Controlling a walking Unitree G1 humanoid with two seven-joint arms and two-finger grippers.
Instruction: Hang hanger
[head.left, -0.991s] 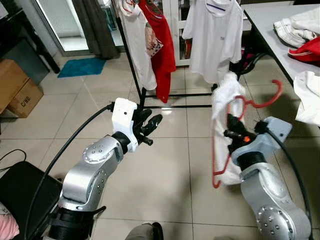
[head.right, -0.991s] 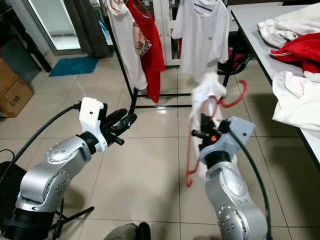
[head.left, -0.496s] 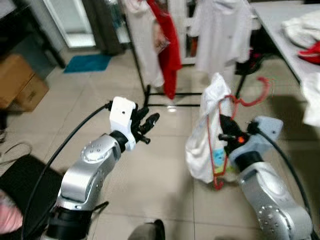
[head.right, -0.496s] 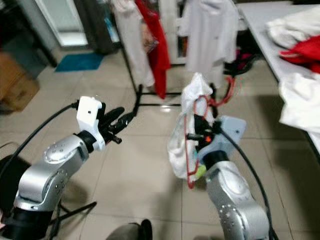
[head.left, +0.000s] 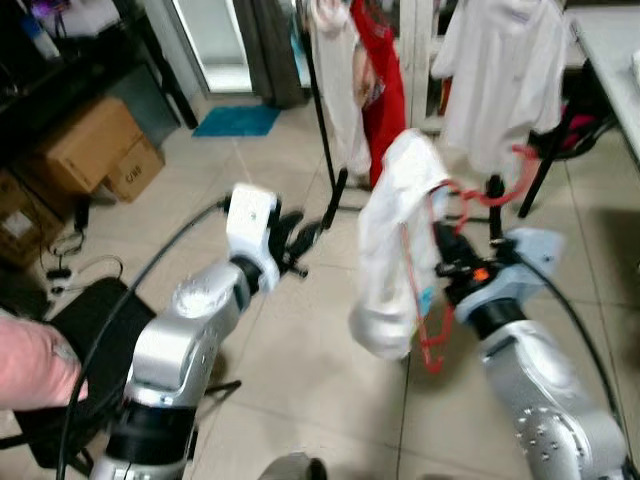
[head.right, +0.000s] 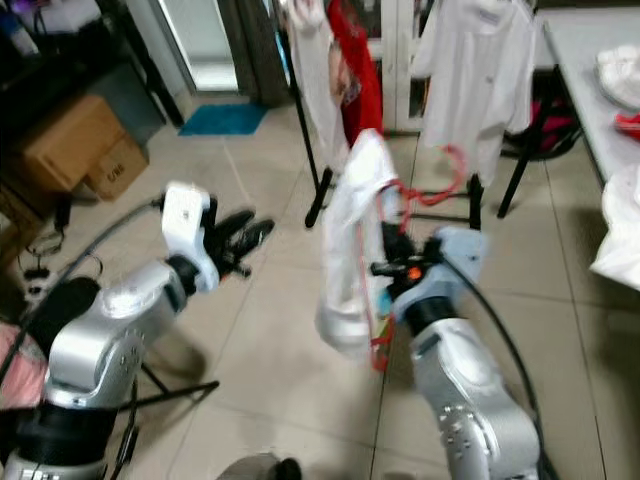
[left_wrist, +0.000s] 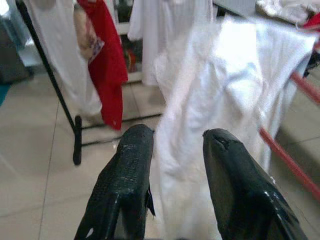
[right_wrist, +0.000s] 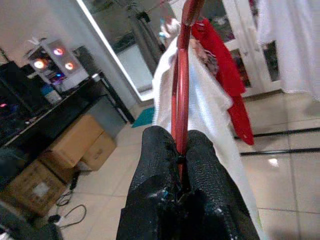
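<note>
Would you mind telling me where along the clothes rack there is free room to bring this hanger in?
Free: the gap between the red shirt and the white T-shirt, above the rack's floor bar. The floor tiles between the two arms are bare too. Crowded: the rack's left end, where a white garment hangs against the red shirt. The right gripper holds the red hanger.

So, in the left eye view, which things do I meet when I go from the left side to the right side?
Cardboard boxes → left gripper → white garment on the red hanger → right gripper, jaws shut on the hanger.
</note>
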